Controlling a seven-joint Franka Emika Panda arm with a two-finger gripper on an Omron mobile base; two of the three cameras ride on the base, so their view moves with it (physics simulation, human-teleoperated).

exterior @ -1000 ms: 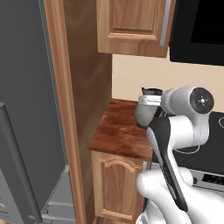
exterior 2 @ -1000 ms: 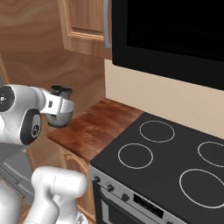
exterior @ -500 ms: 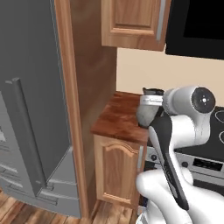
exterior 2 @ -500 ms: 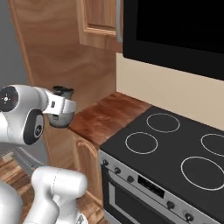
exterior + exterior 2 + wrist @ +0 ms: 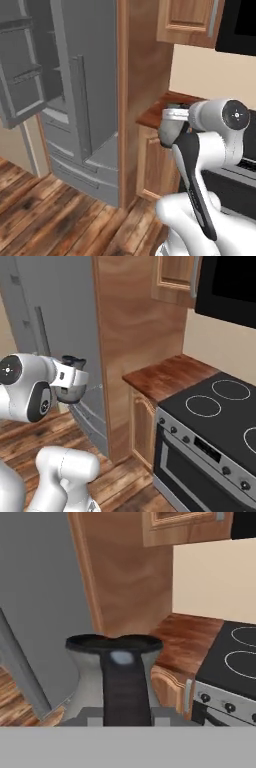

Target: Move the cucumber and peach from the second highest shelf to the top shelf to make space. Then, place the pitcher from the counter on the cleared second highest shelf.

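Observation:
The grey bulbous pitcher (image 5: 169, 134) with its dark rim hangs in the air in my gripper (image 5: 173, 120), which is shut on it, out in front of the counter (image 5: 161, 106). In the right base view the pitcher (image 5: 73, 387) sits at the end of my hand, left of the counter (image 5: 167, 376). The hand view has the pitcher (image 5: 90, 677) close up, its dark handle toward the camera, with my gripper (image 5: 122, 714) at the handle. The cucumber, the peach and the top shelf are out of view.
The grey fridge (image 5: 82, 105) stands left of a tall wooden panel (image 5: 140, 70), with one door (image 5: 22, 75) swung open showing door racks. The black-topped stove (image 5: 215, 411) is right of the counter. Wooden floor (image 5: 45, 215) spreads below.
The whole picture has shifted: the base has pulled back and turned left, so the counter is farther off and more of the fridge has come into view. The pitcher stays in the gripper.

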